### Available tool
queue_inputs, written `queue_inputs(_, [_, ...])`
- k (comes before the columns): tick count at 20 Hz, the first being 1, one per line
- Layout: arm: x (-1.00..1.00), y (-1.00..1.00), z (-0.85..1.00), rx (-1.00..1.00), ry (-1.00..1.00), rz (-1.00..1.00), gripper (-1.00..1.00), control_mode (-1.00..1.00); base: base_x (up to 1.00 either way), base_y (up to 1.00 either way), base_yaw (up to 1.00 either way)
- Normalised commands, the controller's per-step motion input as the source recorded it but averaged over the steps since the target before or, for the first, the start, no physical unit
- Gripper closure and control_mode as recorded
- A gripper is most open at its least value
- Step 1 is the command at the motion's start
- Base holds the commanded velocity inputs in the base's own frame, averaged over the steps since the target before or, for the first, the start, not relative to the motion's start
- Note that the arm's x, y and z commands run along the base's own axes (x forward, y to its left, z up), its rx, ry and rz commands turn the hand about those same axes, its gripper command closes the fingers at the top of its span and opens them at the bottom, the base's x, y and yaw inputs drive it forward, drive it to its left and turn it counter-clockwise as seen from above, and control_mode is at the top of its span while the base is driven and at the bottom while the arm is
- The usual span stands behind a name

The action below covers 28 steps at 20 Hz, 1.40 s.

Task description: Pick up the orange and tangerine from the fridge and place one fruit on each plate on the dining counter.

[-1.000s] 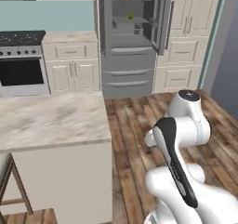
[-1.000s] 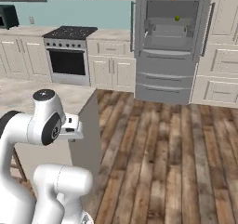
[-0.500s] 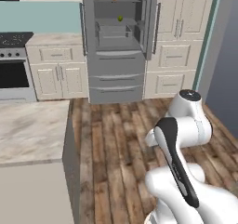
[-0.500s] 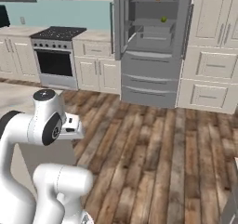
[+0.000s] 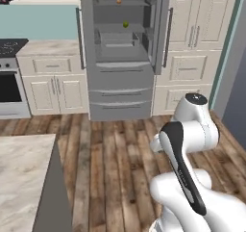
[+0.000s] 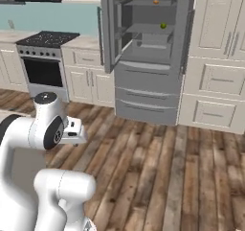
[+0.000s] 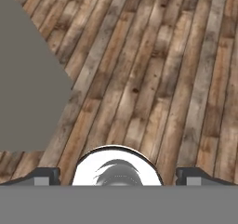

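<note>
- The tall grey steel fridge (image 5: 122, 58) stands open across the wooden plank floor (image 5: 115, 149).
- A small orange fruit (image 5: 118, 1) sits on the upper shelf; a greenish one (image 5: 126, 24), perhaps the tangerine, lies below.
- The pincer (image 7: 118, 175) points floorward, tips wide apart, empty.

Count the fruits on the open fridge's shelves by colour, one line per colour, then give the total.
Orange fruit: 1, on the upper shelf
Green fruit: 1, on the shelf below
Total: 2, both inside the fridge
</note>
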Motion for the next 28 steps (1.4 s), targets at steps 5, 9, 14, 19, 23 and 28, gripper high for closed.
queue_inputs(5, [0.0,0.0,0.0,0.0,0.0,0.0,-1.0,1.0,1.0,-0.39,0.01])
queue_inputs(9, [0.0,0.0,0.0,0.0,0.0,0.0,-1.0,1.0,1.0,-0.29,0.0])
queue_inputs(14, [0.0,0.0,0.0,0.0,0.0,0.0,-1.0,1.0,1.0,-0.06,-0.05])
queue_inputs(19, [0.0,0.0,0.0,0.0,0.0,0.0,-1.0,1.0,0.96,0.0,-0.13])
queue_inputs(23, [0.0,0.0,0.0,0.0,0.0,0.0,-1.0,1.0,0.85,0.0,-0.2])
queue_inputs(28, [0.0,0.0,0.0,0.0,0.0,0.0,-1.0,1.0,0.7,0.05,-0.21])
